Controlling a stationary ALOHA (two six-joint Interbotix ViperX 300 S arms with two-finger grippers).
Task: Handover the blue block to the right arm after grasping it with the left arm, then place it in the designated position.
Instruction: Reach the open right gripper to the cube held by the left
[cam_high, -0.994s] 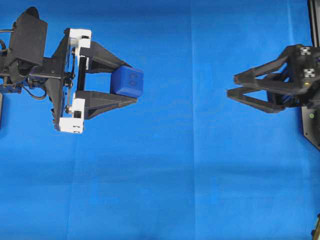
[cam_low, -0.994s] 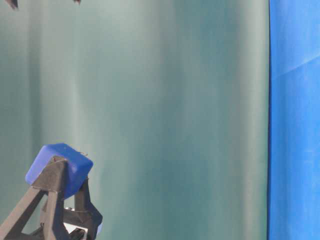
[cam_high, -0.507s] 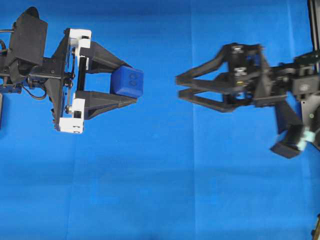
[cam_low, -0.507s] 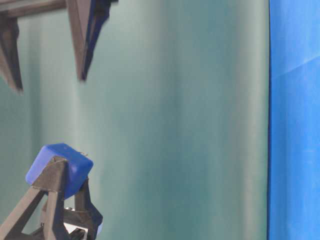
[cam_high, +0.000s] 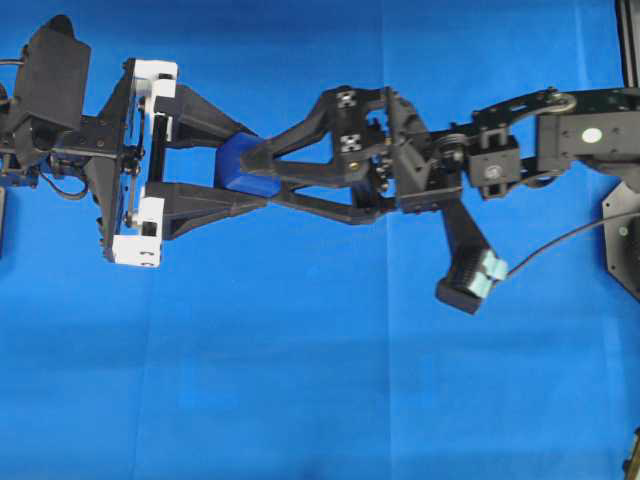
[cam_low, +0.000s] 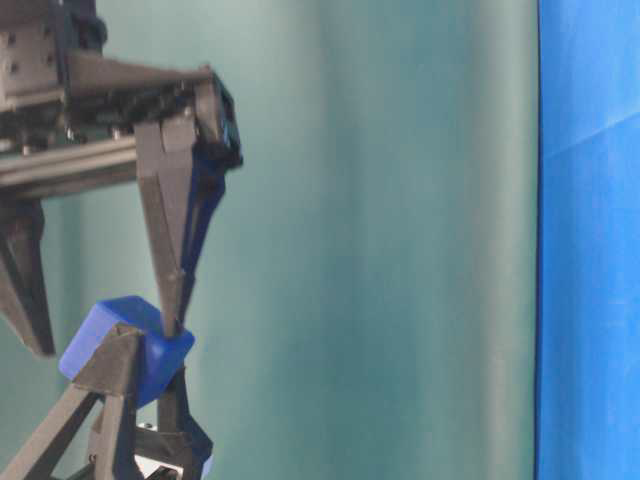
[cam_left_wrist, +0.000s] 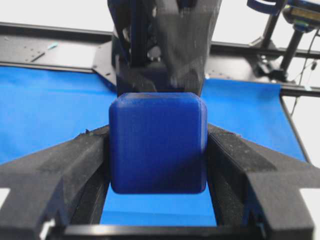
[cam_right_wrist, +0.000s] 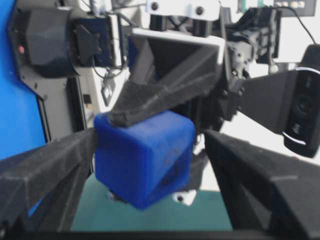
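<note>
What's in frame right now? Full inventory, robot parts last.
blue block: one, dark blue, held off the table between the left gripper's fingers, with the right gripper's fingers around it.
cloth: one, bright blue, covers the table.
backdrop: one, pale teal, behind the grippers in the table-level view.
left gripper: one, black fingers with white corner pieces, left side of the overhead view, shut on the blue block.
right gripper: one, all black, reaching in from the right, open, fingers straddling the block; one finger looks to touch it, the other is clear of it.
</note>
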